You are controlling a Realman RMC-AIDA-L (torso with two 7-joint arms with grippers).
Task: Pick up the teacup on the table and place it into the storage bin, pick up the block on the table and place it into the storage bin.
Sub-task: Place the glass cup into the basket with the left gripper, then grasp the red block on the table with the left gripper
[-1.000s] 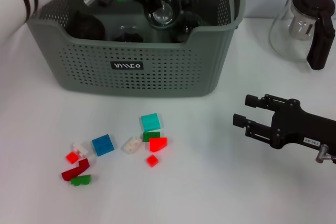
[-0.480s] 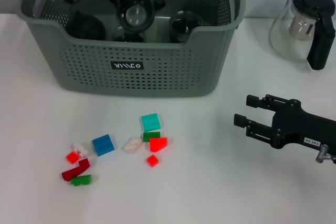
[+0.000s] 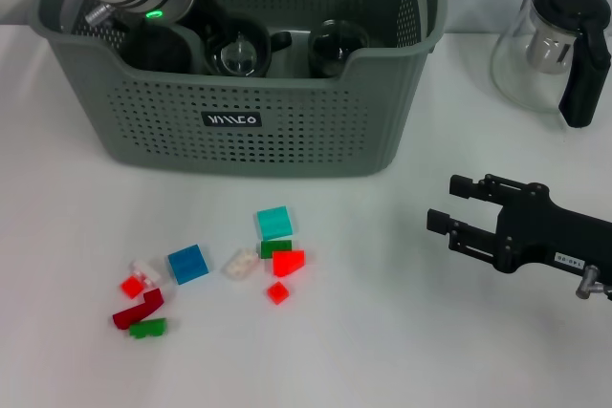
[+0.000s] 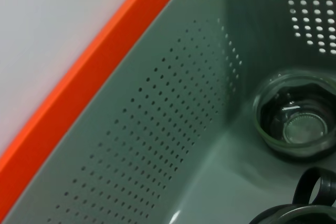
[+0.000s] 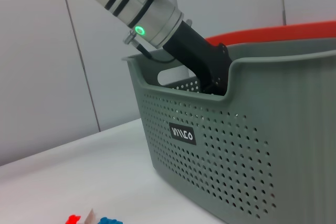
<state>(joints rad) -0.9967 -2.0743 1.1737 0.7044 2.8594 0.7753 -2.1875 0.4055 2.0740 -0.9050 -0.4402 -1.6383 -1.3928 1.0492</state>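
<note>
My left arm's gripper (image 3: 225,40) is down inside the large grey-green perforated plastic storage bin (image 3: 287,131) at the far left of the table. I can't tell from here whether it's gripping or letting go. Under it is a dark glass teacup (image 3: 239,53) with a handle, and another dark glass cup (image 3: 337,43) sits just to its right; the left wrist cam shows one on the bin floor (image 4: 296,124).

Glass like that is light but slick and fragile, so I'd pinch the rim or handle and set it down gently.

Near the front, left of centre, the small plastic blocks are scattered: a blue square block (image 3: 187,263), a teal cube (image 3: 273,223), a red wedge (image 3: 288,262). Those are stiff, light and easy; I'd squeeze flat sides of the teal one, since it's biggest.

At the near right, my right gripper (image 3: 457,204) hovers over the white table (image 3: 382,332), jaws spread wide and empty. A clear glass teapot (image 3: 555,45) sits far right.
</note>
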